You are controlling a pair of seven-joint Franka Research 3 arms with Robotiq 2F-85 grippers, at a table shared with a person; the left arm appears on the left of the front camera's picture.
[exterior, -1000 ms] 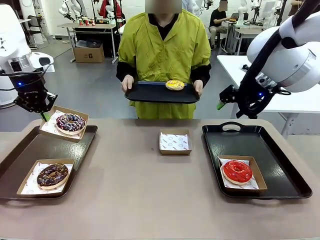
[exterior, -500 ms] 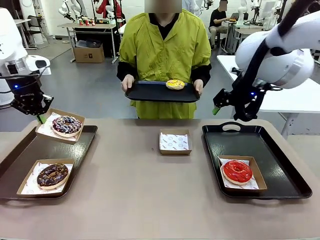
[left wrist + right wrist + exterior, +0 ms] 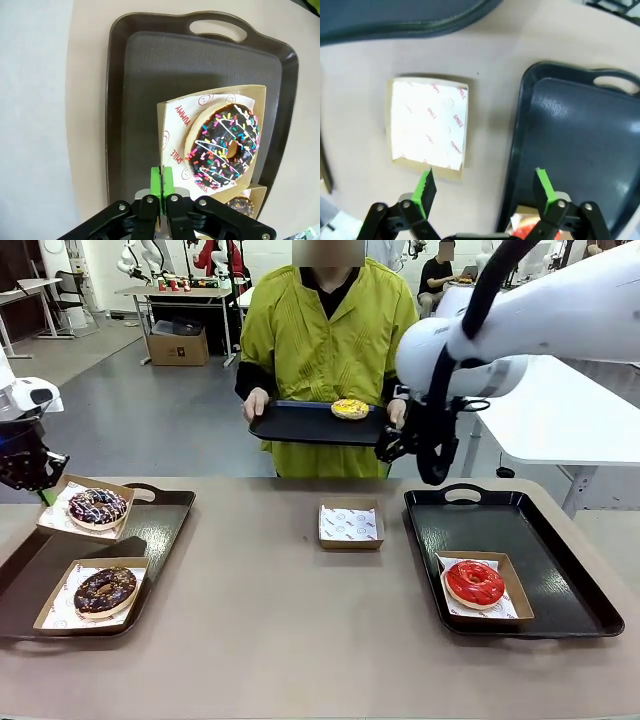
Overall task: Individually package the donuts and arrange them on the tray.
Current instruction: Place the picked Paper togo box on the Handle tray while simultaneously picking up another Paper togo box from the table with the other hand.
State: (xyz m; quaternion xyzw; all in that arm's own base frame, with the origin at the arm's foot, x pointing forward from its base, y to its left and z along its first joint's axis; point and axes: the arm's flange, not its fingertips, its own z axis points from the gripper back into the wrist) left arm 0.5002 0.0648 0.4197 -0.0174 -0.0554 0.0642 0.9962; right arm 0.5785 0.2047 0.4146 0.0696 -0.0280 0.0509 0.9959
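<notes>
The left claw, clamped on the box of the sprinkled donut, has carried it left over the brown tray. The right claw, fingers apart, has swung in over the empty box on the tabletop. The brown tray holds the boxed chocolate donut, the black tray the boxed red donut, and the person's tray the yellow donut.

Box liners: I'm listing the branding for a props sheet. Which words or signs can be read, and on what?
"YUMMY": red print on the paper liner under the sprinkled donut, left wrist view.
"SMILE": red, on that same liner, and on the empty box's liner in the right wrist view.
Smiley-face signs: red outlines on the sprinkled donut's liner.
Front view: all liner prints are too small to read.
</notes>
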